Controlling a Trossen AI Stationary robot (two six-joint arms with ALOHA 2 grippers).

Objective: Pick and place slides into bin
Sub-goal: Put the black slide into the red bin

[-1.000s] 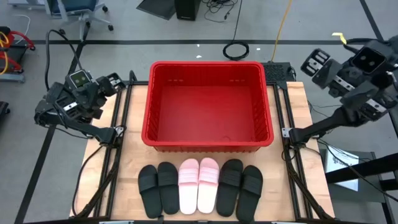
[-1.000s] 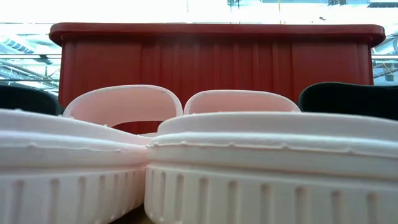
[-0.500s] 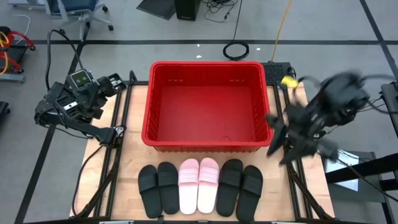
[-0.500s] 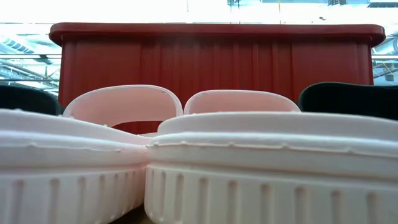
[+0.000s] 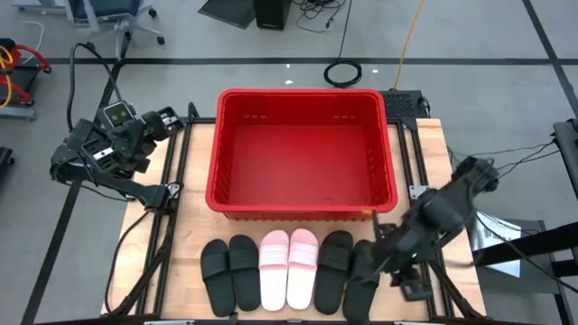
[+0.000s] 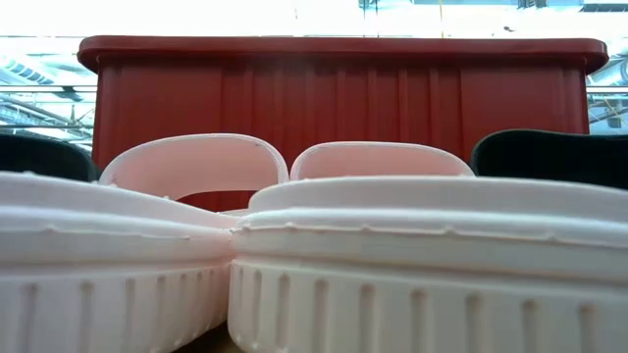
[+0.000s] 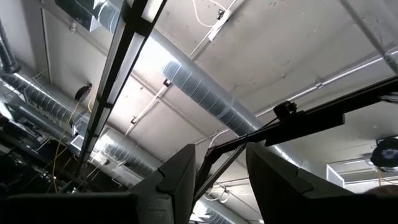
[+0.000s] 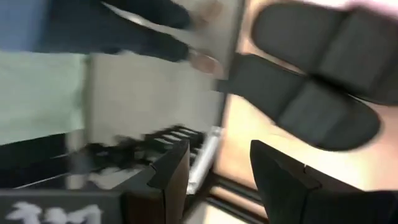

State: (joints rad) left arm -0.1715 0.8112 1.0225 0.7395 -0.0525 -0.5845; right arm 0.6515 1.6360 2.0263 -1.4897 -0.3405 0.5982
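Over the bench's front right corner, the right gripper [image 5: 384, 262] hangs well above the right end of the row of slides, its two dark fingers [image 8: 171, 171] parted with a clear gap between them and nothing held in it; in its wrist view a matte black slip-on slide [image 8: 317, 93] lies ahead of the fingers on the pale wooden bench [image 5: 190, 217]. The outermost black slide on the right [image 5: 361, 271] sits below that gripper, partly covered by the arm. From there the row runs left along the front edge: another black slide [image 5: 332, 269], two pale pink slides with white soles [image 5: 288, 268] touching side by side, then two more black slides [image 5: 228, 273]. Behind the row, filling the middle of the bench, stands the large bright red plastic bin [image 5: 302, 209], with no slide inside. The left gripper [image 5: 172, 119] waits off the bench's far left corner, raised, its fingers [image 7: 180, 180] slightly apart and holding nothing.
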